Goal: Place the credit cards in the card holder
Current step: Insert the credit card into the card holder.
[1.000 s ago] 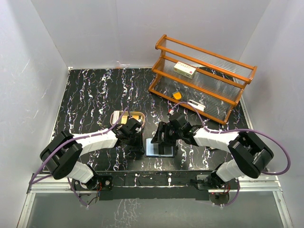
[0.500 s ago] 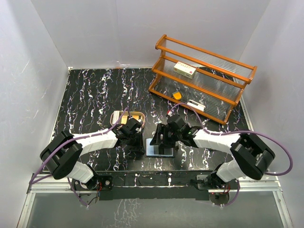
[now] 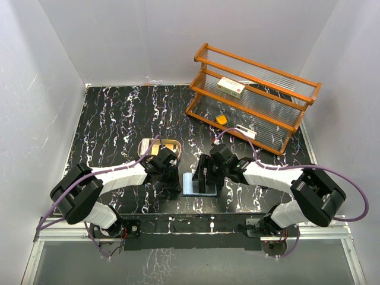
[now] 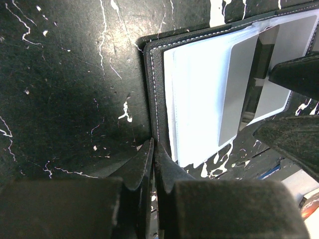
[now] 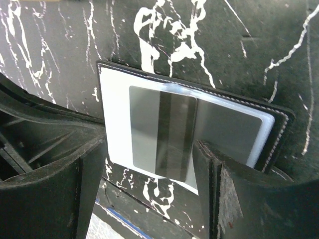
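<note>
Your right gripper (image 5: pixel 149 154) has opened wider, apparently releasing the grey credit card (image 5: pixel 164 134) into the card holder (image 5: pixel 113 114); your closed left gripper (image 4: pixel 151 159) presses its edge.

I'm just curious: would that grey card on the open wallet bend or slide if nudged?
Probably stiff: the grey card lies flat, edges straight. Likely slippery: its glossy face lies against the smooth pale lining of the wallet. Thin, so probably light.

We see a lab test booth: plain white panel walls (image 3: pixel 119 41) enclose the black white-veined tabletop (image 3: pixel 119 119) beyond the right gripper (image 3: pixel 205 178).
</note>
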Robot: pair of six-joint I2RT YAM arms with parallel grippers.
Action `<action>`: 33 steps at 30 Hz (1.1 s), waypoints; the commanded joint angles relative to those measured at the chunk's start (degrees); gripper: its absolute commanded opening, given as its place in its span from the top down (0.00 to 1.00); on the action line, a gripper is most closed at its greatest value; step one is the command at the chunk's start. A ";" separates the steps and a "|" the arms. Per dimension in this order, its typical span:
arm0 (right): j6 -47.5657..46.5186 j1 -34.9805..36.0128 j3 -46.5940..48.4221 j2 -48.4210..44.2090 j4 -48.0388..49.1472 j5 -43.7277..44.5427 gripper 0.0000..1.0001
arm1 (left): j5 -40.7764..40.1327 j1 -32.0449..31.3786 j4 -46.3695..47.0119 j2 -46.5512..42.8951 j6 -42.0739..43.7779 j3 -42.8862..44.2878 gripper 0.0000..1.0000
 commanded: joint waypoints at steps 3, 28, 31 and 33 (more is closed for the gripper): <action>0.15 0.82 0.33 2.71 5.50 -1.34 0.31 | 0.24 -0.58 -0.02 0.43 -0.22 -0.96 1.00; 0.96 2.88 -0.13 3.97 15.16 -7.04 0.40 | -0.51 -0.74 -0.69 -0.13 -0.36 -0.65 1.00; 0.48 2.88 0.86 2.50 12.42 -5.60 0.41 | -1.95 -0.69 -2.43 -0.88 -0.21 -0.03 1.00; -0.39 2.88 2.10 1.19 8.89 -3.83 0.42 | -3.28 -0.71 -3.68 -1.73 -0.10 0.53 1.00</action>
